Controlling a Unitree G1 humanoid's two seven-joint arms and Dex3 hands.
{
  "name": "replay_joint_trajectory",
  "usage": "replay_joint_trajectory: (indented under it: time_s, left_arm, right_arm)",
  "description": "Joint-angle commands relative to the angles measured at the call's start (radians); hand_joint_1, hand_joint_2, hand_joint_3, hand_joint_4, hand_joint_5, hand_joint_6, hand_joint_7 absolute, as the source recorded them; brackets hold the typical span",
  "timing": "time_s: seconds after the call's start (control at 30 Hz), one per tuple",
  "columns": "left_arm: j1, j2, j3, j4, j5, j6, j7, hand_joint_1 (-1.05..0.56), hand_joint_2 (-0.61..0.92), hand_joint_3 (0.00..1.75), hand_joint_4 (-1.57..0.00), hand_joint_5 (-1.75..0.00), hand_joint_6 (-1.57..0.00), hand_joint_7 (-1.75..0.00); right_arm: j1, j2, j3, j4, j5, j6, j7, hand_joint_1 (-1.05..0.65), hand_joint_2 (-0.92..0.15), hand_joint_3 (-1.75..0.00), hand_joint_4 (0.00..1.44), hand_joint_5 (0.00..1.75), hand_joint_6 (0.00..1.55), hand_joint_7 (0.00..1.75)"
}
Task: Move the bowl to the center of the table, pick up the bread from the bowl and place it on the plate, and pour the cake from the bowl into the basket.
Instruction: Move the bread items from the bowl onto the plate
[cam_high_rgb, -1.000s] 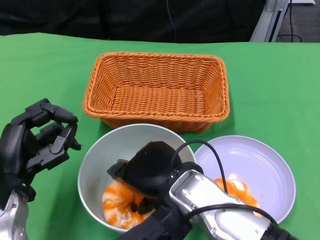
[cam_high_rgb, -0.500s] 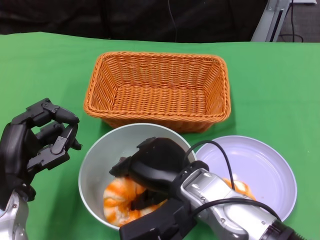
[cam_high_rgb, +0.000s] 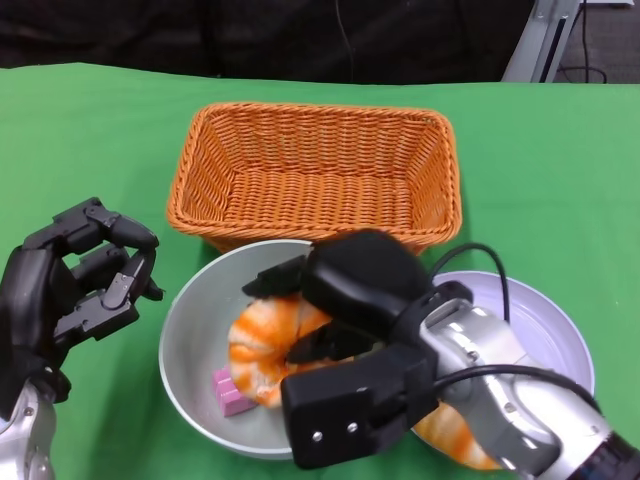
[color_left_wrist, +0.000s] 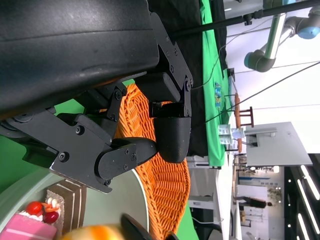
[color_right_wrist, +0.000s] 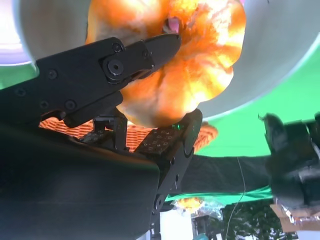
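The bread (cam_high_rgb: 268, 345) is a glossy, orange-and-cream twisted loaf, pinched in the right hand (cam_high_rgb: 335, 305) above the grey bowl (cam_high_rgb: 195, 330), which sits near the desk's (cam_high_rgb: 90, 130) front edge. In the bowl at about 7 o'clock lies a pink cake (cam_high_rgb: 228, 390) slice. At 12 o'clock from the bowl stands the wicker basket (cam_high_rgb: 315, 180); at 3 o'clock, a lilac plate (cam_high_rgb: 545, 320). The left hand (cam_high_rgb: 75, 285) hovers at the bowl's 9 o'clock, fingers curled, grasping nothing.
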Motion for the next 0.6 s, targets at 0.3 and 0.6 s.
replay_joint_trajectory:
  time_s: [0.3, 0.6]
  left_arm:
    - [-0.011, 0.032, 0.008, 0.039, 0.000, -0.022, -0.008, -0.11, 0.64, 0.84, -0.79, -1.49, -0.82, -1.15]
    - [-0.015, 0.039, 0.006, 0.058, -0.003, -0.037, -0.017, -0.13, 0.63, 0.84, -0.81, -1.48, -0.82, -1.15]
  right_arm:
    - [0.018, -0.044, -0.114, -0.204, 0.126, 0.109, 0.196, -0.28, -0.92, -0.02, 0.87, 1.28, 1.15, 0.07]
    - [0.047, -0.061, -0.170, -0.300, 0.179, 0.150, 0.228, -0.30, -0.92, -0.06, 0.81, 1.38, 1.18, 0.06]
